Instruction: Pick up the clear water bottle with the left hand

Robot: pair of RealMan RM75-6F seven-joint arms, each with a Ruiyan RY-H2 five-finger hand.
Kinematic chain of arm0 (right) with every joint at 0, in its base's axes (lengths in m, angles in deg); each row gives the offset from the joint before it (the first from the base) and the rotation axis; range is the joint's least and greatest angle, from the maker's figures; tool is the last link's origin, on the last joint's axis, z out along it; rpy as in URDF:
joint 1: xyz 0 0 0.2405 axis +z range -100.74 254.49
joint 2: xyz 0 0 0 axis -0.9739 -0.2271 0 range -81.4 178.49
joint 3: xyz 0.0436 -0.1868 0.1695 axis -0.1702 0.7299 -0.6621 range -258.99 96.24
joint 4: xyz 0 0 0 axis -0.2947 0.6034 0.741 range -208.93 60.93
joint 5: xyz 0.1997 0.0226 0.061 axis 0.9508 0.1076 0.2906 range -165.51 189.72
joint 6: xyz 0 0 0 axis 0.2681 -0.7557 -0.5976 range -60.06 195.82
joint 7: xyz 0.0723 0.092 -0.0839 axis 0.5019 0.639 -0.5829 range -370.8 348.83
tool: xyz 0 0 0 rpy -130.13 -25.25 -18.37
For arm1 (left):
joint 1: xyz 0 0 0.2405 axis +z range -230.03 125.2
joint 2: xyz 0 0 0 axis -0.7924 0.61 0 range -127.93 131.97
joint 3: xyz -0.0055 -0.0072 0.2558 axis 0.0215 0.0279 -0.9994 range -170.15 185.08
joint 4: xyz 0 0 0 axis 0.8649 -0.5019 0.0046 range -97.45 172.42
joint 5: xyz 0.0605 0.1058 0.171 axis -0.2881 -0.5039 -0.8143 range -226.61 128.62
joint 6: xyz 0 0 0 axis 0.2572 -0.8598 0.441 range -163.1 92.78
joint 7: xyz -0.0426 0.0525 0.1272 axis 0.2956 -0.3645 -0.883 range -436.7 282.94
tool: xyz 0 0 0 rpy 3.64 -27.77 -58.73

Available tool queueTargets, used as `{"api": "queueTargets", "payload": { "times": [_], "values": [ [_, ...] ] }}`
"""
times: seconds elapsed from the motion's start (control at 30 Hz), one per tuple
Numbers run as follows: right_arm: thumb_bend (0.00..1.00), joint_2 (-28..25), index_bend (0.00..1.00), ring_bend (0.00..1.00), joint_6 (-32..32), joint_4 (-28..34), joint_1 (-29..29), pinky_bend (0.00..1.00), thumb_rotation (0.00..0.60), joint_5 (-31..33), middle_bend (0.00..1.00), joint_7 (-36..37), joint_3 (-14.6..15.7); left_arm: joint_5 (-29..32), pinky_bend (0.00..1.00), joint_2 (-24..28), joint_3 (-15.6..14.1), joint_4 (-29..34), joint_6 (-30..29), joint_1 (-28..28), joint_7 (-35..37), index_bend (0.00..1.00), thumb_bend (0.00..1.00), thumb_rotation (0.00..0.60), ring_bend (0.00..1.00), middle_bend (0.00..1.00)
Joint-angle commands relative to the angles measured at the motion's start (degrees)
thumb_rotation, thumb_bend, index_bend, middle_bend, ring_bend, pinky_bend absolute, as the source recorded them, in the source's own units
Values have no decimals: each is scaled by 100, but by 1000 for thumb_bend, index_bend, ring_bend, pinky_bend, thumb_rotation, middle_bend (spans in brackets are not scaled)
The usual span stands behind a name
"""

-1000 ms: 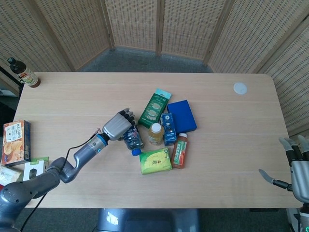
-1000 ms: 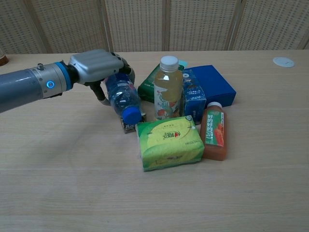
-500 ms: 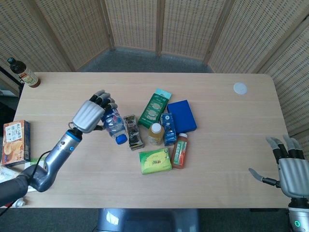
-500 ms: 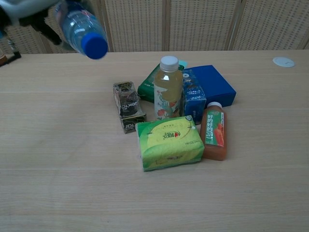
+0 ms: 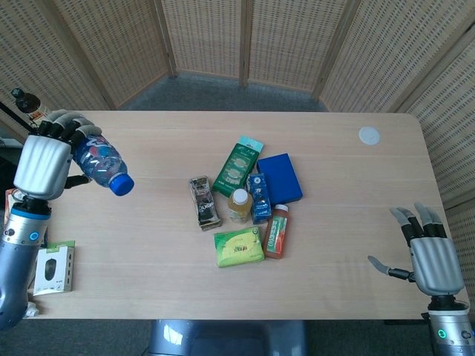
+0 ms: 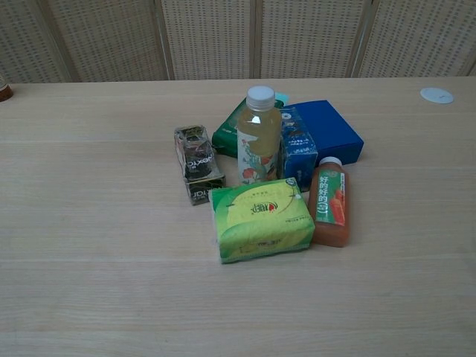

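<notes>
Dark clear-wrapped box (image 6: 196, 163) beside yellow drink bottle (image 6: 257, 137): white lettering, reads roughly "exTic", uncertain; green packet (image 6: 261, 218): logo too small to read; other labels illegible

- A pale wooden table (image 6: 89, 282) is seen, backed by woven wicker screen panels (image 6: 208, 37).
- A clear plastic bottle of yellow drink with a white cap (image 6: 259, 137) is stood upright near the middle.
- A dark transparent rectangular packet (image 6: 197, 163) is laid just to its left.
- A green soft tissue pack (image 6: 260, 219) is placed in front of the bottle.
- An orange juice bottle with a white cap (image 6: 329, 202) is laid flat, touching the pack's right side.
- A small blue carton (image 6: 297, 156) is stood beside the yellow bottle, with a flat blue box (image 6: 331, 134) behind it.
- A green flat packet (image 6: 229, 134) is partly hidden behind the bottle.
- A small white disc (image 6: 436, 95) is set well apart at the far right.
</notes>
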Motion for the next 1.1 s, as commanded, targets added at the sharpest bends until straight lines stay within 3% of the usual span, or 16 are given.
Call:
{"api": "queueTargets", "payload": {
  "times": [0.03,0.5,1.1],
  "values": [
    [171,17,139,0,67,-61,-45,0,272,-63,205,89,43,81,748,3,34,69,57,-7,-101,836,164,600,809,879],
    [170,-173,138,0,521,-169,-447,0,269,-180,205,395,237,399,747,-518,204,-245,455,-352,-149,836,159,600,809,881],
    [170,-257,138,0,535,-198,-471,0,271,-183,205,496,176,410,749,-912,218,-543,555,-498,-96,835,159,600,808,878]
  ]
}}
